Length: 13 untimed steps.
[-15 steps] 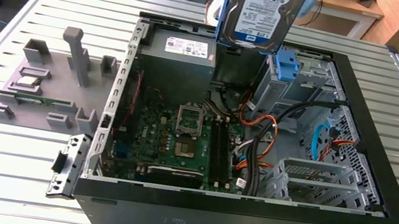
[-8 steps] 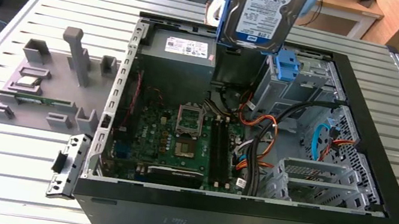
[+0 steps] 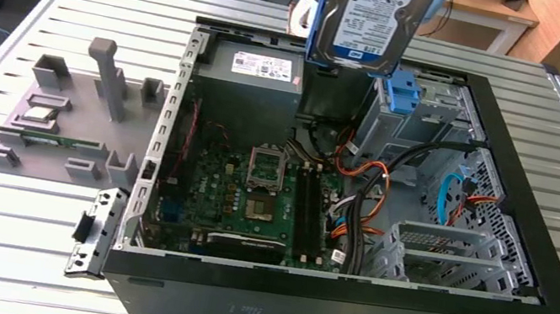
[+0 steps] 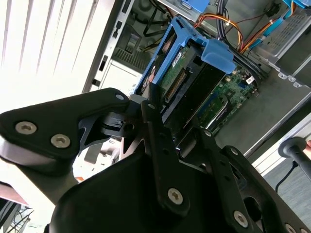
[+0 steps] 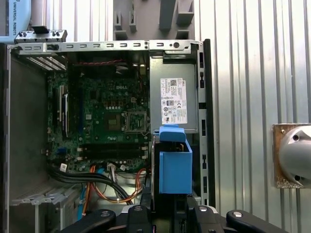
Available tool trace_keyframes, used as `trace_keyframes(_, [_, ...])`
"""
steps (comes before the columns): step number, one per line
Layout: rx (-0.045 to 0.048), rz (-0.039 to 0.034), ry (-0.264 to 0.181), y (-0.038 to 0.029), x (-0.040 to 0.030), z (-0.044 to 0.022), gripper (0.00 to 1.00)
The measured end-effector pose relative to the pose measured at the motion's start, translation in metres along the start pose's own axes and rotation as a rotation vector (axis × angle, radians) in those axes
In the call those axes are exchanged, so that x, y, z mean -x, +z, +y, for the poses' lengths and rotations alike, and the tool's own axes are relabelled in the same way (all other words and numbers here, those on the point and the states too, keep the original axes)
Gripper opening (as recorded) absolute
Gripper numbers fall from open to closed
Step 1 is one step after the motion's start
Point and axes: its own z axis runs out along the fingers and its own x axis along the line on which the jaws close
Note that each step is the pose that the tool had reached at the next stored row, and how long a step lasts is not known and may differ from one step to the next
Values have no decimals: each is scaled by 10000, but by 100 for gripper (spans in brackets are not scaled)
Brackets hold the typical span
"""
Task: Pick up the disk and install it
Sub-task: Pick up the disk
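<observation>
The disk (image 3: pixel 364 19) is a silver drive with a white-and-blue label and blue plastic rails. In the exterior view it hangs upright at the top middle, above the back of the open computer case (image 3: pixel 550 279). My gripper (image 4: pixel 175 114) is shut on it, with the black fingers (image 4: pixel 151 104) clamping its edges in the second wrist view. In the first wrist view the disk's blue rail end (image 5: pixel 174 165) points down beside the grey power supply box (image 5: pixel 172 102), with the gripper (image 5: pixel 167 213) behind it. A metal drive bay with a blue bracket (image 3: pixel 403 92) lies just below the disk.
Inside the case are the green motherboard (image 3: pixel 250 195), the grey power supply (image 3: pixel 250 75), and orange and black cables (image 3: pixel 366 188). A grey fixture with upright posts (image 3: pixel 71 114) stands on the slatted table on the exterior view's left. A metal bracket (image 3: pixel 94 233) sticks out from the edge of the case.
</observation>
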Motion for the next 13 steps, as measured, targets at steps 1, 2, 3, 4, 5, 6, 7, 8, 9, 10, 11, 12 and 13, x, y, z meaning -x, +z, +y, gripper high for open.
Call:
trace_keyframes(1, [0,1,0,0,0,-3,35])
trace_keyframes(2, [0,1,1,0,0,-6,35])
trace_keyframes(3, [0,2,1,0,0,-9,35])
trace_keyframes(4, [0,4,1,-1,0,-13,35])
trace_keyframes(5, [0,5,2,-1,-1,-16,35])
trace_keyframes(6, [0,7,2,-1,-1,-19,35])
trace_keyframes(7, [0,8,2,-1,-1,-23,35])
trace_keyframes(8, [0,9,3,-1,-1,-27,35])
trace_keyframes(9, [0,11,3,-2,-1,-32,35])
trace_keyframes(10, [0,12,3,-2,-1,-38,35])
trace_keyframes(11, [0,13,3,-2,-1,-46,35])
trace_keyframes(12, [0,13,3,-3,-1,-56,35])
trace_keyframes(13, [-1,13,3,-3,-1,-66,35])
